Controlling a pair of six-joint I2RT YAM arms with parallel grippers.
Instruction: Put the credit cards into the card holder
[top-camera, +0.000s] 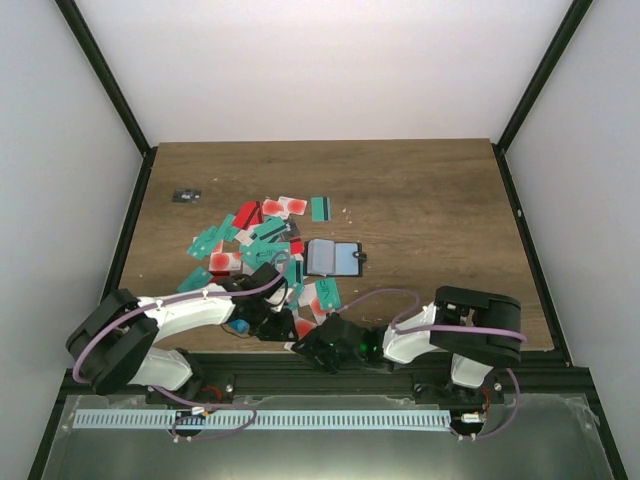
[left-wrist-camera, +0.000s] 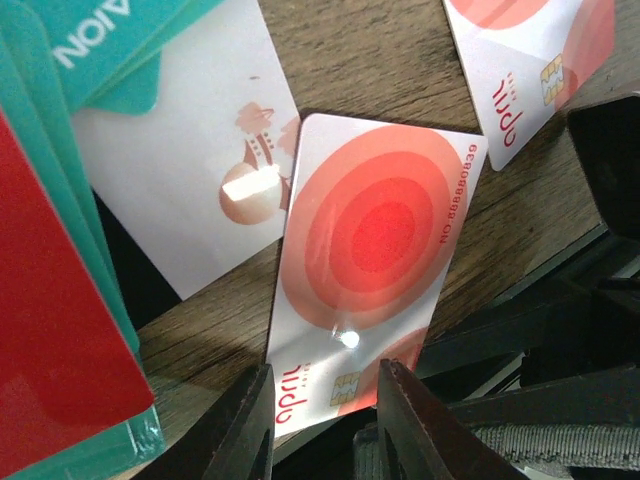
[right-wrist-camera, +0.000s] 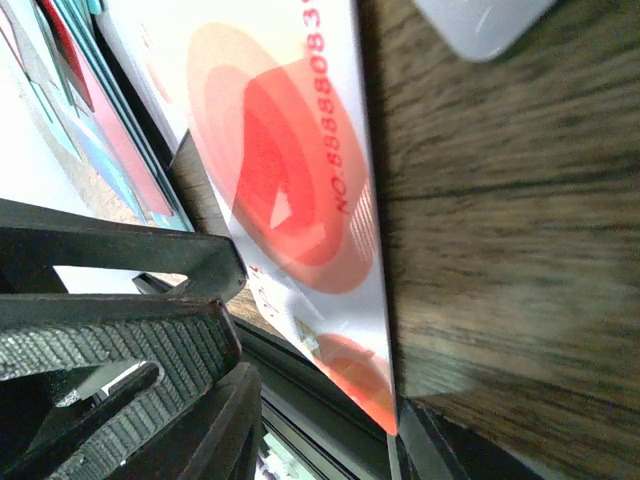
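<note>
Several credit cards (top-camera: 262, 240), teal, red and white with red circles, lie scattered left of centre. The card holder (top-camera: 333, 258) lies open to their right, grey and light blue inside. One white card with a red circle (left-wrist-camera: 375, 270) hangs over the table's near edge. My left gripper (left-wrist-camera: 325, 428) is open, its fingers either side of that card's near end. My right gripper (right-wrist-camera: 330, 440) is open beside the same card (right-wrist-camera: 290, 200), whose overhanging corner is close to its right finger (right-wrist-camera: 445, 455). In the top view both grippers meet at the near edge, left (top-camera: 268, 318) and right (top-camera: 300, 347).
A tiny dark grey object (top-camera: 186, 196) lies at the far left. More teal, red and white cards (left-wrist-camera: 180, 170) lie just left of the left gripper. The table's near edge and the black frame rail (top-camera: 400, 362) run right under both grippers.
</note>
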